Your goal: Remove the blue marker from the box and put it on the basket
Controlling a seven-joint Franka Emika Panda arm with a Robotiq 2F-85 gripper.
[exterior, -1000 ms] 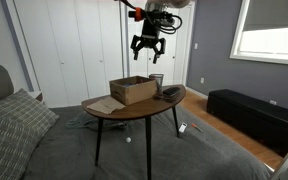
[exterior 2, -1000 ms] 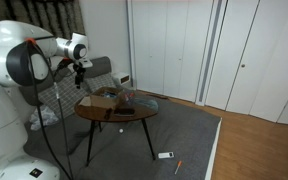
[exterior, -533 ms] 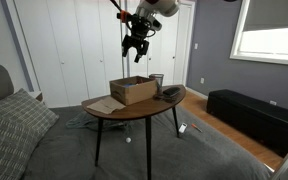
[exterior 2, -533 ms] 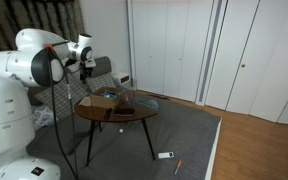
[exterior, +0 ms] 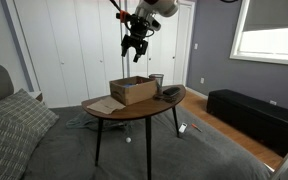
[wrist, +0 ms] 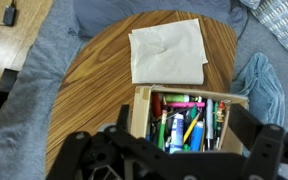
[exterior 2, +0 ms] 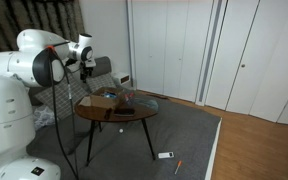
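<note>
An open cardboard box [exterior: 132,90] stands on the round wooden table [exterior: 144,108]. In the wrist view the box [wrist: 141,110] is packed with several coloured markers and pens, a blue marker [wrist: 176,130] among them. A dark, low basket-like object [exterior: 170,93] sits on the table beside the box; it is out of the wrist view. My gripper [exterior: 134,50] hangs high above the box, open and empty, and it also shows in an exterior view [exterior 2: 85,68]. In the wrist view its dark fingers [wrist: 169,152] frame the box from above.
A white paper napkin [wrist: 167,55] lies on the table next to the box. A small cup [exterior: 156,80] stands behind the box. A bed with a grey pillow [exterior: 14,120] is close by. Small items lie on the floor [exterior 2: 166,155].
One second ago the gripper was at the same height; it shifted over the box. It has moved only slowly for the last half second.
</note>
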